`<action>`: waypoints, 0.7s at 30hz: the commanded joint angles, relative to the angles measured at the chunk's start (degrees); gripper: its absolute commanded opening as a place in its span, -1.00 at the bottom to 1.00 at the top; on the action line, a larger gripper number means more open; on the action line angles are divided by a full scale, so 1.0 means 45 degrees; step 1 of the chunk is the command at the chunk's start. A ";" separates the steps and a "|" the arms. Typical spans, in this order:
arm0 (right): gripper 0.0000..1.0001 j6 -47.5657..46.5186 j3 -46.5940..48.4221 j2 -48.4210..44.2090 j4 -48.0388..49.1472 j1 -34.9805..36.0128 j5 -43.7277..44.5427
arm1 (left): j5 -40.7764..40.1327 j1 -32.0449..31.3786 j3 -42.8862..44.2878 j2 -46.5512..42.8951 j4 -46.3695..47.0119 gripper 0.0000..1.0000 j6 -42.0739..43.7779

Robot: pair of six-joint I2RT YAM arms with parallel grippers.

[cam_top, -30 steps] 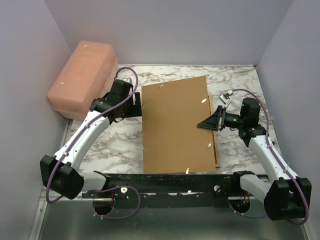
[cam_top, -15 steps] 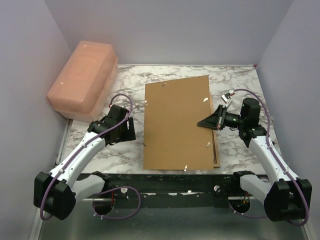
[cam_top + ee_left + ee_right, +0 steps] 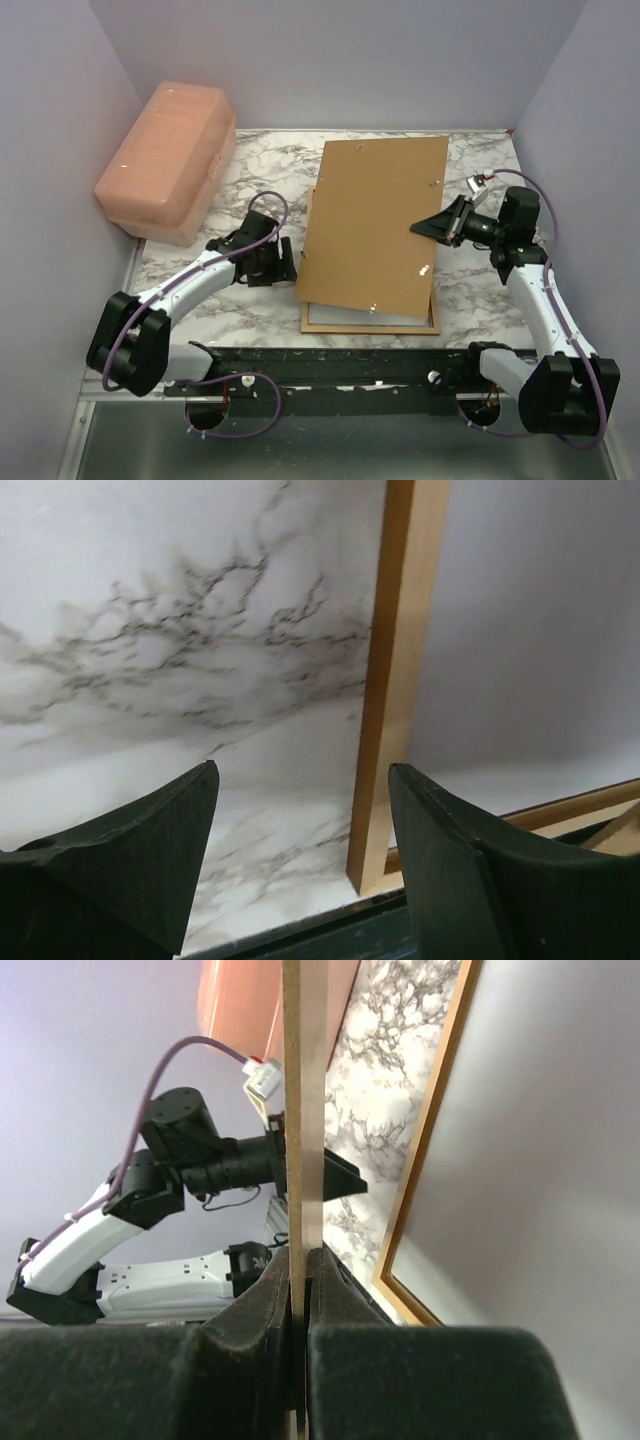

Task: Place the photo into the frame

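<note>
My right gripper (image 3: 420, 228) is shut on the right edge of the plain brown backing board (image 3: 375, 220) and holds it tilted up off the table. In the right wrist view the board (image 3: 303, 1110) stands edge-on between my shut pads (image 3: 270, 1300). The orange-brown frame (image 3: 370, 326) lies flat under it, with its near rail and part of its left rail showing. A pale sheet (image 3: 350, 314) lies inside the frame; no printed picture shows, so I cannot tell whether it is the photo. My left gripper (image 3: 275, 262) is open and empty, low over the table beside the frame's left rail (image 3: 385, 730).
A pink plastic box (image 3: 168, 160) stands at the back left against the wall. The marble table (image 3: 230, 300) has walls on three sides. A black rail (image 3: 330, 362) runs along its near edge between the arm bases.
My right gripper has lifted and swung the backing board to the right and back, uncovering the frame's near rail. My left arm pulled back from the board, then moved right beside the frame.
</note>
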 commanded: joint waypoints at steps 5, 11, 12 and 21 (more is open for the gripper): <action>-0.99 -0.0316 0.1349 0.0102 -0.0683 -0.0846 -0.1099 | 0.1085 -0.1212 0.0269 0.2906 0.3229 0.38 -0.0722; -0.99 -0.0422 0.1356 0.0136 -0.0800 -0.0934 -0.1136 | 0.0113 -0.1518 0.0556 0.4260 0.2972 0.14 -0.0996; -0.99 -0.0439 0.1337 0.0127 -0.0800 -0.0931 -0.1141 | -0.0108 -0.1523 0.0599 0.4374 0.2788 0.07 -0.1008; -0.99 -0.0665 0.0979 0.0236 -0.0809 -0.0934 -0.1257 | -0.1447 -0.1508 0.0329 0.3717 0.1378 -0.45 -0.1111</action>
